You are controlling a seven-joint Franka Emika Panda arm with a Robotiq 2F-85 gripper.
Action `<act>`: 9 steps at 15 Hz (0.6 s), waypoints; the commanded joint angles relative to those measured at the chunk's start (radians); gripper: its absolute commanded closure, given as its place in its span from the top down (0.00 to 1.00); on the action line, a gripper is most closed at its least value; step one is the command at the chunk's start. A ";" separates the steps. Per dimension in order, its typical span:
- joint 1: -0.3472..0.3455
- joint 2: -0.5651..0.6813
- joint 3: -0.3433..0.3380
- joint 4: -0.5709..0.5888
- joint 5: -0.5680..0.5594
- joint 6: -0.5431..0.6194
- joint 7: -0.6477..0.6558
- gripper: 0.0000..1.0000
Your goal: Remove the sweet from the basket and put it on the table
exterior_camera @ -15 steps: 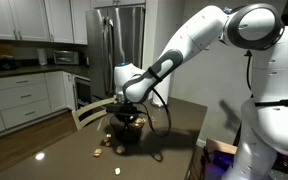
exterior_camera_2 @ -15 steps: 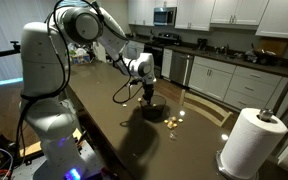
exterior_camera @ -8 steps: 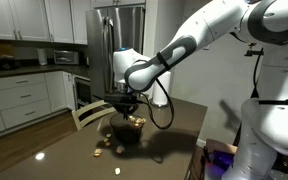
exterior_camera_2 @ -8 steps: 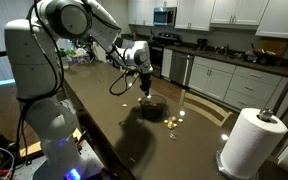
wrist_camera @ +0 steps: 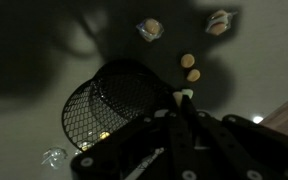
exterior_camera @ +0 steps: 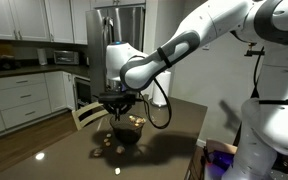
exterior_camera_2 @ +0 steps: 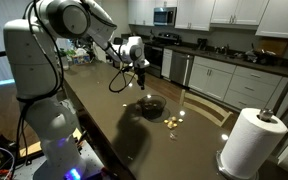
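The small dark wire basket (exterior_camera: 127, 131) sits on the glossy dark brown table (exterior_camera: 54, 155); it also shows in the other exterior view (exterior_camera_2: 152, 105) and in the wrist view (wrist_camera: 114, 100). My gripper (exterior_camera: 117, 104) hangs above the basket, slightly off to one side, and shows there too (exterior_camera_2: 142, 79). In the wrist view the fingers (wrist_camera: 181, 100) are shut on a small pale sweet (wrist_camera: 183, 94) at their tips. A yellowish bit (wrist_camera: 104, 133) lies on the table beyond the basket.
Several loose sweets (exterior_camera: 99, 152) (exterior_camera_2: 171, 121) lie on the table around the basket (wrist_camera: 150, 30) (wrist_camera: 219, 21) (wrist_camera: 189, 67). A paper towel roll (exterior_camera_2: 249, 141) stands at the table's near corner. Kitchen cabinets and a fridge (exterior_camera: 119, 35) stand behind.
The gripper has risen out of the basket and moved up and a little sideways with the fingers shut. The basket has stayed in place.
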 commanded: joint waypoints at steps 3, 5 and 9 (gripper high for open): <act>0.000 0.081 0.058 0.084 0.003 -0.016 -0.163 0.05; 0.012 0.121 0.074 0.111 0.002 -0.024 -0.214 0.05; 0.045 0.211 0.099 0.160 0.011 -0.029 -0.317 0.05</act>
